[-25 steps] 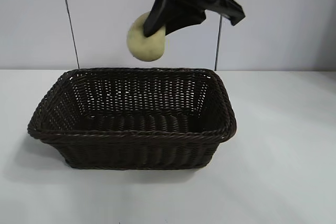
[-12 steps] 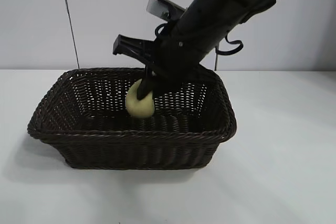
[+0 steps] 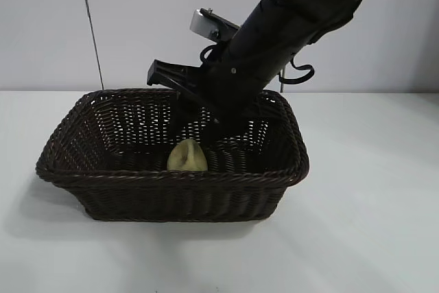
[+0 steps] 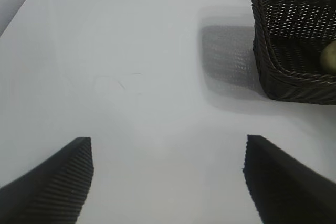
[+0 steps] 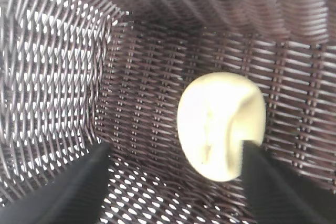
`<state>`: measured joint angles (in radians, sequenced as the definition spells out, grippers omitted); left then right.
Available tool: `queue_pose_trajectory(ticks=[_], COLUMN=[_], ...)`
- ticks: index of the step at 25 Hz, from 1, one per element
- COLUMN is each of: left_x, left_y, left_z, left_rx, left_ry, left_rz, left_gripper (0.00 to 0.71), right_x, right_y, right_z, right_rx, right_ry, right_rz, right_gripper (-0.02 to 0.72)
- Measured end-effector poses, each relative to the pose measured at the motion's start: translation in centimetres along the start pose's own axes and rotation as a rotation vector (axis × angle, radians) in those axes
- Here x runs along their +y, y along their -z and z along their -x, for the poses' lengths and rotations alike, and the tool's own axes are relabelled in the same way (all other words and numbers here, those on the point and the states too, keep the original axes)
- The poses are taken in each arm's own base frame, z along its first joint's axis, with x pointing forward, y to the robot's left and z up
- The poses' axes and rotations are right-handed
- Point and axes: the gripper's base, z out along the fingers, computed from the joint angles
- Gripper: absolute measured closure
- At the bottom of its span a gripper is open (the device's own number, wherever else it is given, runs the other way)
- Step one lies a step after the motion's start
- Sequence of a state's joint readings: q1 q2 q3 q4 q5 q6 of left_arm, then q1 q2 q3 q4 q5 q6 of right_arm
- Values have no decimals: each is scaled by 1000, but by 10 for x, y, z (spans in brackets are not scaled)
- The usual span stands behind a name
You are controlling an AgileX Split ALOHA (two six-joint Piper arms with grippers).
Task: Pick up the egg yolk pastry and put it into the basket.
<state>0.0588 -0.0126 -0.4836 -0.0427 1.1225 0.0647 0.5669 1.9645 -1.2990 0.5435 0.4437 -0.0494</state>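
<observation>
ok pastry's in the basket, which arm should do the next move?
Right. The right gripper is inside the basket, open just above the egg yolk pastry, so it only needs to lift clear. The left gripper is open over bare table.

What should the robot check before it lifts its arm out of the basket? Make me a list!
1. Egg yolk pastry is inside the basket: ok.
2. Pastry rests on the basket floor, not hanging: ok.
3. Right gripper has let go, fingers spread apart: ok.
4. Fingers fully clear of the pastry: cannot tell; in the right wrist view one finger sits right at its edge.
5. Basket stands flat on the table: ok.
6. Left gripper is parked open away from the basket: ok.
</observation>
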Motion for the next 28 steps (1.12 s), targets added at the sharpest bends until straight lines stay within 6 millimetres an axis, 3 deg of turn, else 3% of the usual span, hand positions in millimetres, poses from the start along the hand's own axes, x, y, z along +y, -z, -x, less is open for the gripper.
queue_pose_trajectory(ticks=[2,8,14,18,24,28], left_x=[0,0,0,0,0,0], left_y=[0,0,0,0,0,0], left_z=[0,0,0,0,0,0], left_rx=[0,0,0,0,0,0], left_ry=[0,0,0,0,0,0], left_rz=[0,0,0,0,0,0], left_gripper=[139,139,139,139,139,139], right_x=[0,5,21,25,8,-19], right_y=[0,4,25,45,74,92], right_z=[0,0,25,43,63,78], right_rx=[5,65,89,107,160,165], right_ry=[0,-3,80,137,139,74], right_rz=[0,10,-9,-110,-256,-298], right_gripper=[179,164,164,164,164,164])
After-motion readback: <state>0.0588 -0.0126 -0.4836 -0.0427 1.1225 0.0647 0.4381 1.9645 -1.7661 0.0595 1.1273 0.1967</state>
